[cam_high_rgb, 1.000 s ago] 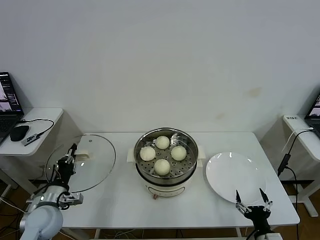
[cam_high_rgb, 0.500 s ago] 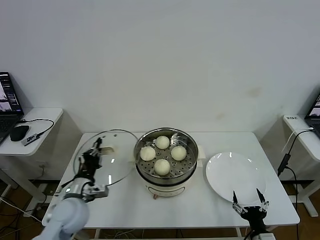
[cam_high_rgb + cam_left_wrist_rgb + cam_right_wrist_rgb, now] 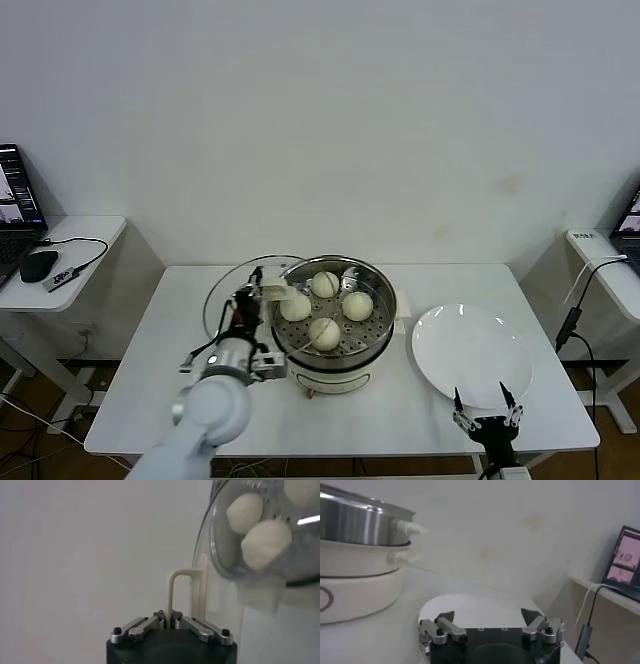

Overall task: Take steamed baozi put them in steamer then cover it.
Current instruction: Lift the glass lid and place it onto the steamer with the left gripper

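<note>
clear glass cover (image 3: 240,300) tilted in left gripper (image 3: 252,290), cream handle pinched

Your left claw (image 3: 254,296) grips the glass lid (image 3: 245,300) by its cream handle, tilted, at the pot's (image 3: 332,322) left rim. Four buns (image 3: 324,332) sit in the pot just right of that claw. Your right claw (image 3: 484,411), fingers spread, hangs over the near edge of the white plate (image 3: 470,352).

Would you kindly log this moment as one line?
left gripper: shut on cover | baozi: in steamer | right gripper: open
</note>
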`<act>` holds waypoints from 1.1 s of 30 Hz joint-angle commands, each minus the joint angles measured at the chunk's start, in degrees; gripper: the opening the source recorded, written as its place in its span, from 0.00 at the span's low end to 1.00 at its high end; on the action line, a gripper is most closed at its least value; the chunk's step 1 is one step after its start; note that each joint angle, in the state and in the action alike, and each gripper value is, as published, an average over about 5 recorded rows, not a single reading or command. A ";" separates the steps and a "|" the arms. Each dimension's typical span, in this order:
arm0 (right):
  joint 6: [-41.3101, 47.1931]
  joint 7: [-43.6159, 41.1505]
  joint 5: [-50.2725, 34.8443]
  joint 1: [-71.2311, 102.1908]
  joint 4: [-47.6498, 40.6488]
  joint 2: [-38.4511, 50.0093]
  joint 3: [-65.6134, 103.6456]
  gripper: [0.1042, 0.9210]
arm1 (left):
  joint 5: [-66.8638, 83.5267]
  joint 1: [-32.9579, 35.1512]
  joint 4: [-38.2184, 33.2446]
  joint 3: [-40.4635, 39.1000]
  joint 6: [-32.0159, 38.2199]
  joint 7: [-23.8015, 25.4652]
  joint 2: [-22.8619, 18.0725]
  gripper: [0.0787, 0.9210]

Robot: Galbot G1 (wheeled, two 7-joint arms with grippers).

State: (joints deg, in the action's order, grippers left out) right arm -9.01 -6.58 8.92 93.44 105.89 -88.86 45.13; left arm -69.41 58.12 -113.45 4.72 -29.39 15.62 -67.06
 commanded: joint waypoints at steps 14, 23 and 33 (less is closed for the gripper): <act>-0.48 0.13 1.92 -0.46 -2.27 -0.50 -0.54 0.88 | -13.14 -9.06 12.92 -11.38 -2.10 3.98 -16.13 0.09; -0.61 0.13 1.87 -0.76 -2.80 -0.35 -0.78 0.88 | -14.32 -8.97 16.19 -10.27 -1.33 3.07 -17.34 0.09; -0.76 0.06 1.97 -0.84 -3.12 -0.33 -1.21 0.88 | -15.33 -7.85 16.42 -9.98 -0.80 2.64 -17.97 0.09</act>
State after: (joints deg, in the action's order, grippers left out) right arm -9.69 -6.49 10.77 92.63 102.94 -89.16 44.05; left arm -83.42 50.21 -98.90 -4.82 -30.30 18.28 -83.73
